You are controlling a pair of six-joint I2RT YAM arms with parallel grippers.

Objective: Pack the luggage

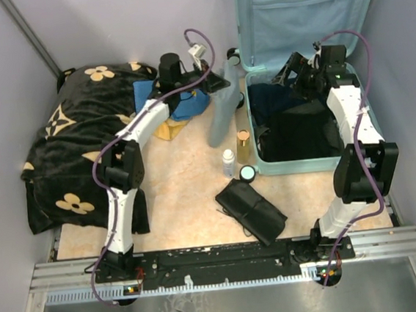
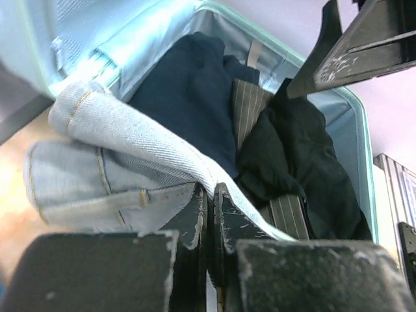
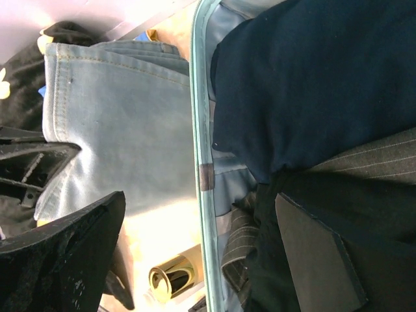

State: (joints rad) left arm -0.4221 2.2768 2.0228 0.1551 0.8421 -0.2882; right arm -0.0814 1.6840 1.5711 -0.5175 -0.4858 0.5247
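Observation:
The luggage (image 1: 319,162), a pale mint-blue suitcase, lies open at the right with its lid (image 1: 304,6) leaning on the back wall. Inside lie a navy garment (image 2: 188,97), a pinstriped one (image 2: 250,107) and a black one (image 2: 292,162). My left gripper (image 1: 218,81) is shut on the edge of light blue jeans (image 1: 223,118), which hang just left of the suitcase's rim (image 3: 201,130). In the left wrist view the denim (image 2: 117,162) runs over the closed left gripper (image 2: 212,195). My right gripper (image 1: 294,74) hovers open over the suitcase's back left corner; in the right wrist view the right gripper (image 3: 195,253) holds nothing.
A black blanket with tan flowers (image 1: 82,146) covers the left side, with a blue item (image 1: 181,103) at its edge. A white bottle (image 1: 228,161) and a gold-capped bottle (image 1: 243,145) stand beside the suitcase. A black pouch (image 1: 252,211) lies near the front.

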